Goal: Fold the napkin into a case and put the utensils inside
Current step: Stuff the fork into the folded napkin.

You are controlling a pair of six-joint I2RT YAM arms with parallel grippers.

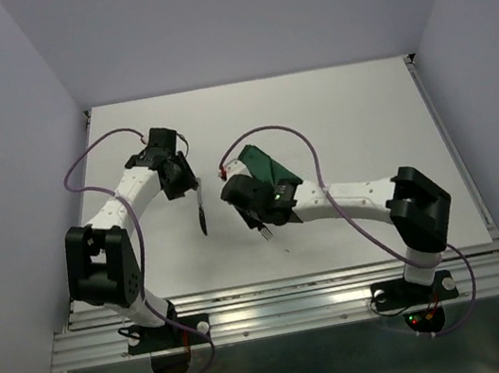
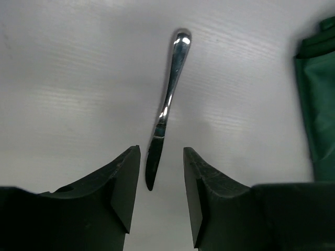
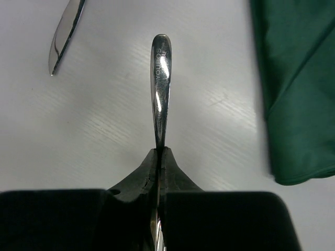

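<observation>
My right gripper (image 3: 159,152) is clamped shut on the fork (image 3: 160,89), pinching its narrow neck from both sides. The rounded handle end sticks out ahead of me and the prongs poke out behind. I cannot tell whether the fork is clear of the table (image 2: 68,78). My left gripper (image 2: 161,157) stands open, its 2 fingers (image 2: 118,183) straddling the blade tip of the knife (image 2: 167,104), which lies flat on the table with no pad touching it that I can see. The napkin (image 1: 264,167) lies folded just beyond my right wrist, near both pieces, but I cannot see where its pocket opens. I judge both pieces stiff, light and slick. Polished steel can swivel or slide between my pads, so a firm pinch near the middle should hold best. The knife is thin and flush with the table, so the fingers need to press right down beside it. The cloth is soft and limp and will likely bunch if a handle pushes it, so 1 edge may need pinning while a piece slides in.
</observation>
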